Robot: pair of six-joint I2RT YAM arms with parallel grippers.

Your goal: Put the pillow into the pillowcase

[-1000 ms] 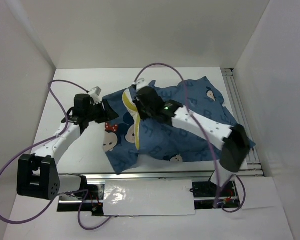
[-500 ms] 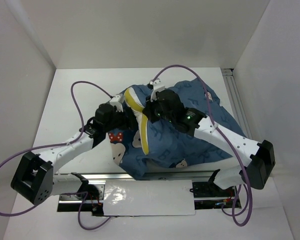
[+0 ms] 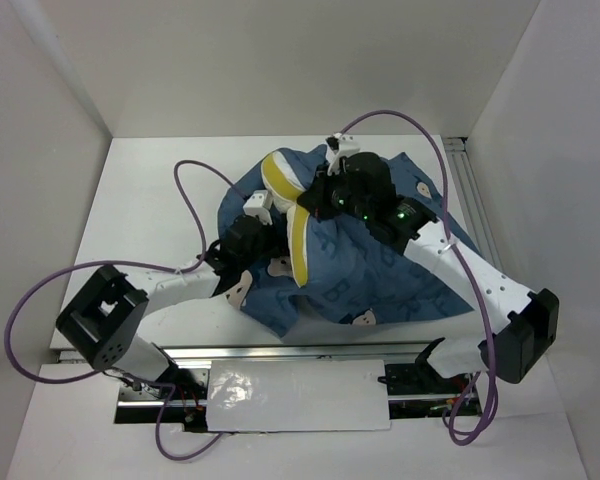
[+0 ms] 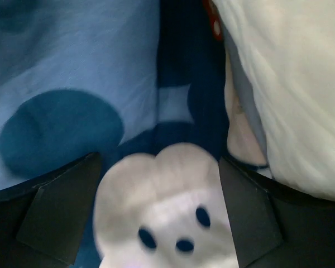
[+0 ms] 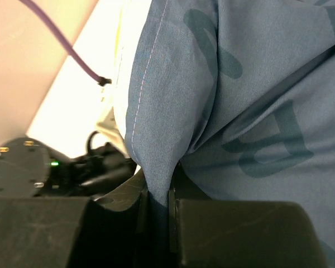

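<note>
left gripper (image 4: 157, 167) jaws stand wide, with 1 mouse face (image 4: 164, 223) of the pillowcase (image 4: 72, 67) between them and the white pillow (image 4: 290, 95) just outside 1 finger. right gripper (image 5: 156, 196) jaws clamp a stitched pillowcase fold, which rises beyond them.

The pillowcase (image 5: 240, 111) is matt, finely woven cloth; the pillow (image 4: 290, 84) is soft, crinkled white fabric.
</note>
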